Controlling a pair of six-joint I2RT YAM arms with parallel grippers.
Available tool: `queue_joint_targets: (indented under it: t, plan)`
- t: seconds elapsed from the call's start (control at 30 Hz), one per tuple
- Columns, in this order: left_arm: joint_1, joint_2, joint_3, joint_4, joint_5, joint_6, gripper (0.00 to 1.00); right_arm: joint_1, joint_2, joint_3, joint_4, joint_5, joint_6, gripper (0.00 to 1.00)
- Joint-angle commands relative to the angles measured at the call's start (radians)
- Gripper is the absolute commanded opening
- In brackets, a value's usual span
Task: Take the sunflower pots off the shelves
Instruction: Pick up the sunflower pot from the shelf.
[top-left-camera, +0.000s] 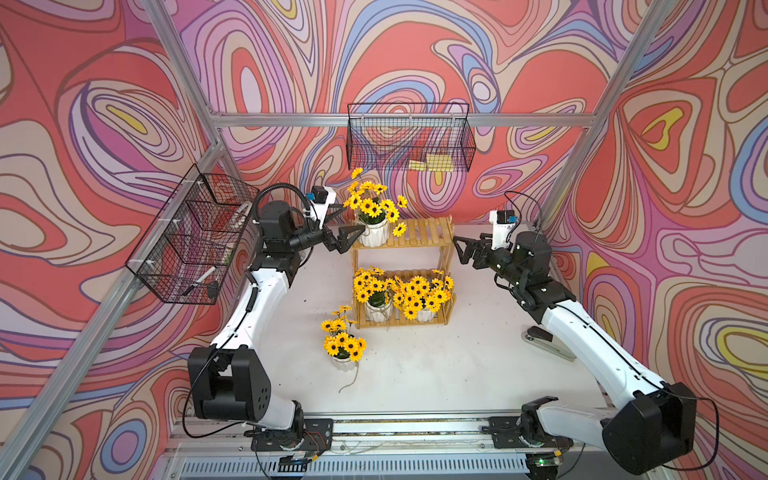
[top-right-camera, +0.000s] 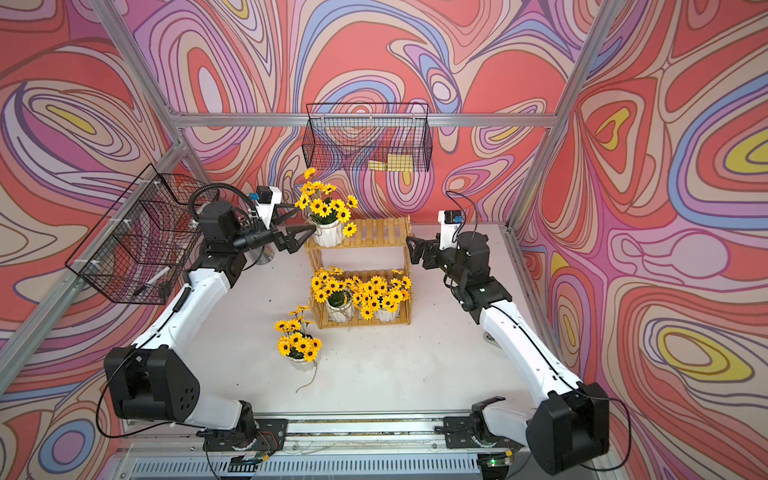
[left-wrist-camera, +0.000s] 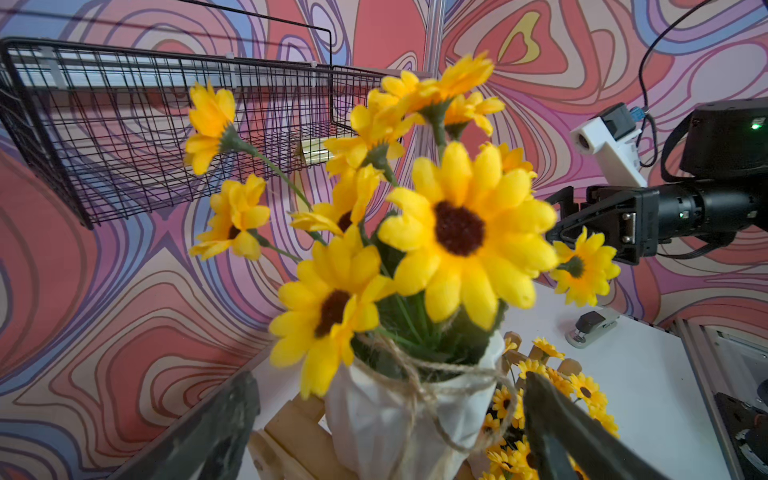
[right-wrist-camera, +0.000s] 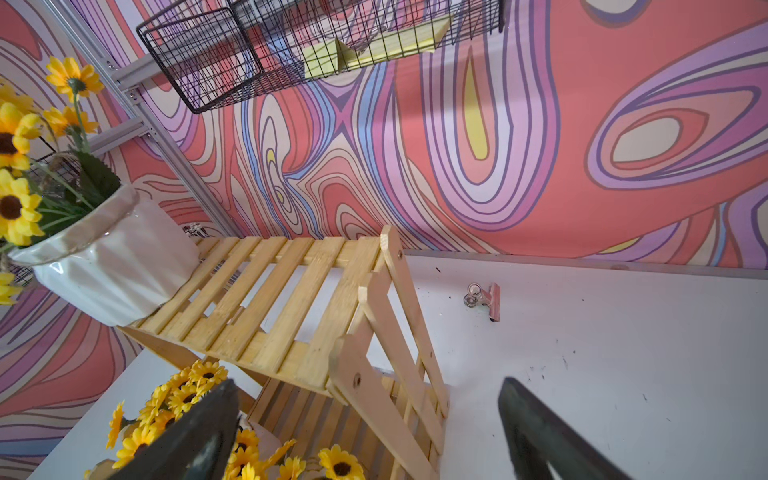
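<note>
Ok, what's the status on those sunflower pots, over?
Left fingers open, just short of the top-shelf pot. Right fingers open, empty, beside the shelves. Two lower-tier pots waiting, table pot already down. Nothing blocking.

The shelves (right-wrist-camera: 266, 299) are pale bare wood, matt, with the grain showing along the slats. The sunflower pots (right-wrist-camera: 112, 266) look like glazed white ceramic, glossy and ribbed. Their petals (left-wrist-camera: 490, 286) look like soft cloth, and the twine (left-wrist-camera: 415, 386) at the rim is rough, hairy fibre. The wall baskets (top-left-camera: 409, 137) are thin black metal wire. The frame bars (top-left-camera: 332, 119) are dull silvery metal. The worktop (top-left-camera: 436, 365) is white, matt and smooth, flecked with dark specks. The binder clip (right-wrist-camera: 484, 298) has shiny metal handles. The arm shells (top-left-camera: 249, 307) are smooth white plastic with a slight sheen.
</note>
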Motion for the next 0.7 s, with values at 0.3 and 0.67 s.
queue_joint_targets:
  t: [0.3, 0.67]
  plan:
    - [-0.003, 0.032, 0.060, 0.033, 0.114, 0.010, 1.00, -0.007, 0.042, -0.018, 0.040, -0.041, -0.007, 0.98]
    - [-0.070, 0.092, 0.160, -0.164, 0.069, 0.142, 1.00, -0.007, 0.042, -0.025, 0.047, -0.059, -0.010, 0.98]
